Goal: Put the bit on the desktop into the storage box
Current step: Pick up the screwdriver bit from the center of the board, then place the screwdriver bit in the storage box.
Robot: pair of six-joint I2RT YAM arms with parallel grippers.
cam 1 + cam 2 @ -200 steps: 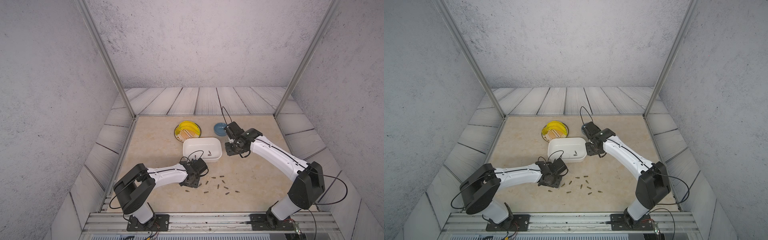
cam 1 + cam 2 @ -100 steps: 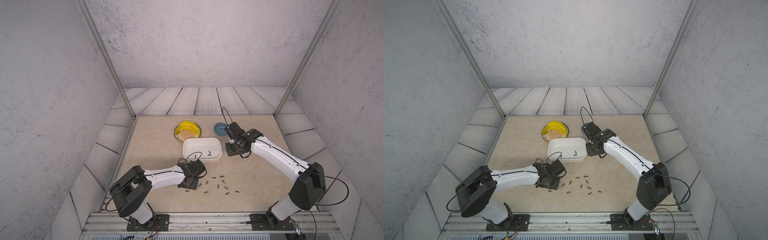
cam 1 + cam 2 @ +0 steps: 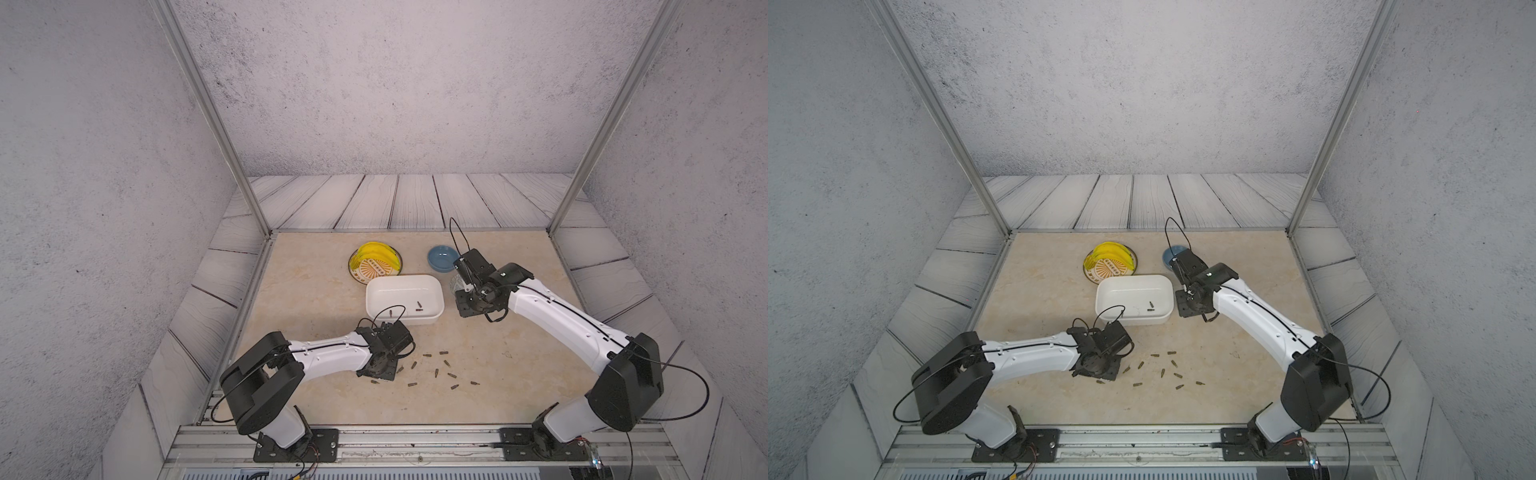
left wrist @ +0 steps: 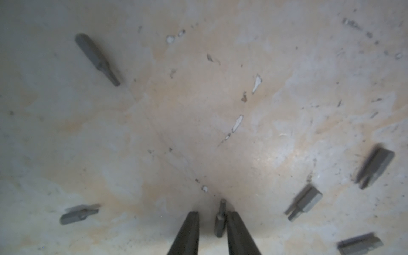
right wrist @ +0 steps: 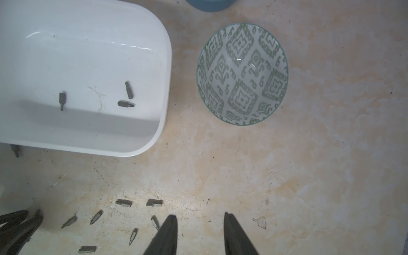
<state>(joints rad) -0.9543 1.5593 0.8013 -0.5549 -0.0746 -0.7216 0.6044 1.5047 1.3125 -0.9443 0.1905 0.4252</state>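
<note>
- Step in hand: pick-up of one bit (image 4: pixel 220 220) by L gripper (image 4: pixel 212 215), low over desktop (image 3: pixel 316 291) nr its front edge, at L end of loose bits (image 3: pixel 436 371).
- L jaws: narrow; bit lengthwise betw. them, against one finger, slim gap to the other; not clamped yet, by the look.
- Next, est.: squeeze shut w/o kicking bit sideways, lift, carry to storage box (image 3: pixel 426 318), mid-desktop twd far edge; release inside.
- Boxed bits (image 5: pixel 129 89): 3, on box floor.
- R gripper (image 5: pixel 199 216): jaws part open, empty; above bare desktop just beside box's R end, nr patterned bowl (image 5: pixel 242 72).
</note>
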